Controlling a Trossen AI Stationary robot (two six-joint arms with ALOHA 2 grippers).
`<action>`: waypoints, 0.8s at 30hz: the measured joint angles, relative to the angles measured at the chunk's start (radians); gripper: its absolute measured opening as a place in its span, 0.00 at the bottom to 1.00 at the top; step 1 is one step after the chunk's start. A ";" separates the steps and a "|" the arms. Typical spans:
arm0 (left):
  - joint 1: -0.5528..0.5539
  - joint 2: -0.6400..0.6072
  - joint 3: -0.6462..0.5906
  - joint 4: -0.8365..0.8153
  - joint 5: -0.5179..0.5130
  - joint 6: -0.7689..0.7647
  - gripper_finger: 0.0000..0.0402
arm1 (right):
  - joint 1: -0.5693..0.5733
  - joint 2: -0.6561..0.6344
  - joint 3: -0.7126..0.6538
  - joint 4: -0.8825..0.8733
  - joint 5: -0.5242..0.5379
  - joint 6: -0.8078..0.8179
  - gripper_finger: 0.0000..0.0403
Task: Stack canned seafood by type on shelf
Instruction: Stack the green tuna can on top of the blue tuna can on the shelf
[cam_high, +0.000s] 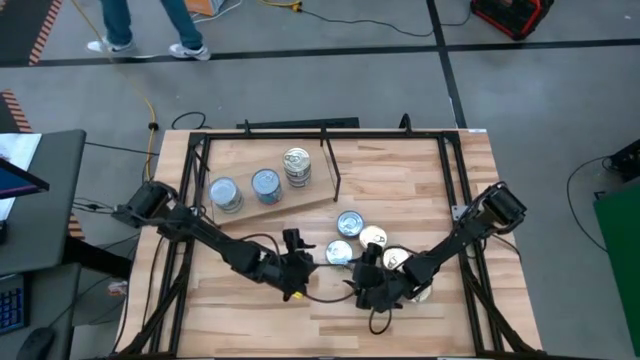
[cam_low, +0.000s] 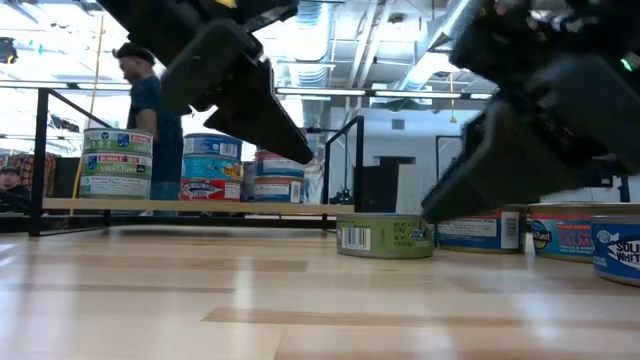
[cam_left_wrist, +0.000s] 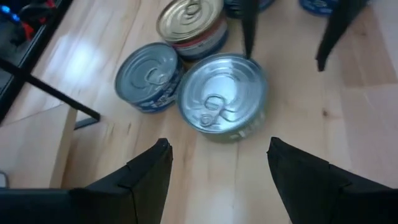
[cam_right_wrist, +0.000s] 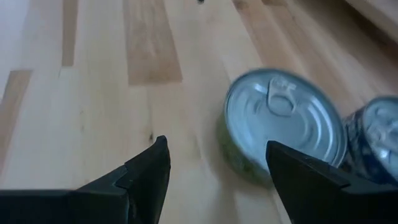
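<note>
On the butcher-block tabletop (cam_high: 420, 180) the plywood shelf (cam_high: 300, 208) lies slightly angled near the far-left part, with a thin black rod (cam_high: 330, 160) upright at its edge. Three stacks of canned seafood stand on it in a row: a green-and-white-labelled left stack (cam_high: 226, 193) and a blue-and-red-labelled middle stack (cam_high: 266, 185), both with silver lids, and a right stack (cam_high: 297, 165) topped with a gold lid. From table height the left one reads as three tins high; the other two seem to be about the same, though an arm partly hides them.

Loose tins sit in a cluster on the tabletop right of centre. Five can be counted from above: a silver-lidded blue tin (cam_high: 350, 222), a silver-lidded green-labelled tin (cam_high: 339, 253), a cream-lidded tin (cam_high: 373, 238), another pale-lidded tin (cam_high: 396, 259), and one mostly hidden under the right arm (cam_high: 420, 291).

The left gripper (cam_high: 296, 268) hovers low over bare wood just left of the green-labelled tin, fingers spread apart and holding nothing. The right gripper (cam_high: 371, 290) hangs just in front of the cluster, its fingers likewise apart and empty, pointing toward the same green-labelled tin.

A person (cam_low: 150, 110) stands beyond the table.
</note>
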 joint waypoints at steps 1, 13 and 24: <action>0.005 0.000 0.000 0.000 0.000 -0.009 0.63 | 0.001 0.000 -0.020 0.016 0.001 0.008 0.72; 0.009 0.000 0.000 0.046 0.051 -0.016 0.63 | 0.000 -0.007 -0.132 0.239 0.016 -0.021 0.72; 0.008 0.000 0.000 0.052 0.051 -0.005 0.63 | -0.025 -0.022 -0.106 0.233 0.019 -0.073 0.72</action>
